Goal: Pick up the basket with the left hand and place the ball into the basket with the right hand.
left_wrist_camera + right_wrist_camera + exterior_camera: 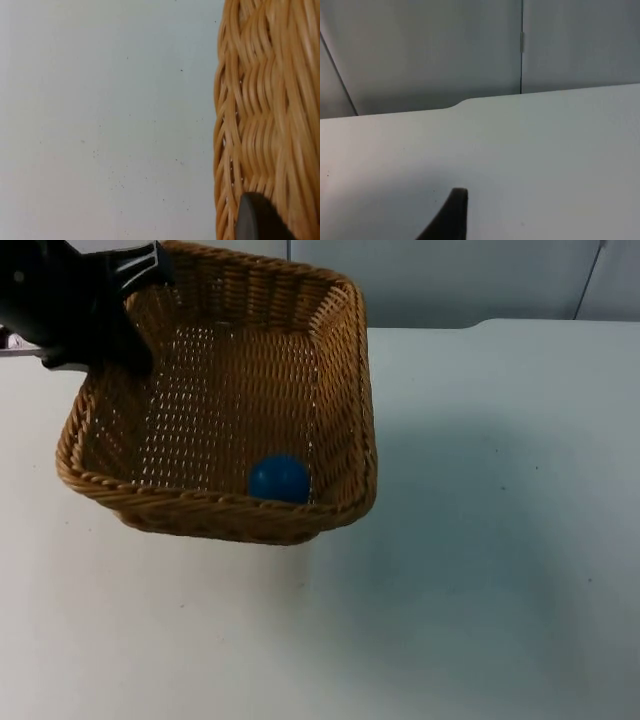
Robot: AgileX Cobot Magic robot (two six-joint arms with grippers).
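Holding the tan woven wicker basket [215,400] by its far left corner, the left hand [130,300] has it lifted off the white worktop [480,540] and tipped, its near rim hanging above a soft shadow on the surface. In the left wrist view the basket's plaited wall [265,120] stands right against one black fingertip [255,217], so this hand is clamped on the wicker. The small blue ball [279,479] already lies inside the basket, resting on the woven floor against the near wall, towards the near right corner. Both steps of the task therefore look done: basket raised, ball in it. The right hand's own view shows 1 dark fingertip [451,215] above bare worktop, facing the wall; whether that hand is wide or narrow I cannot tell, and it appears to be waiting well apart from the basket. The next move, as I judge it, calls only for keeping the basket steady, or setting it down level so the ball does not roll out over the low rim. The worktop is plain white with a few tiny specks, and it ends at a grey partition wall [420,50] with a vertical panel seam.
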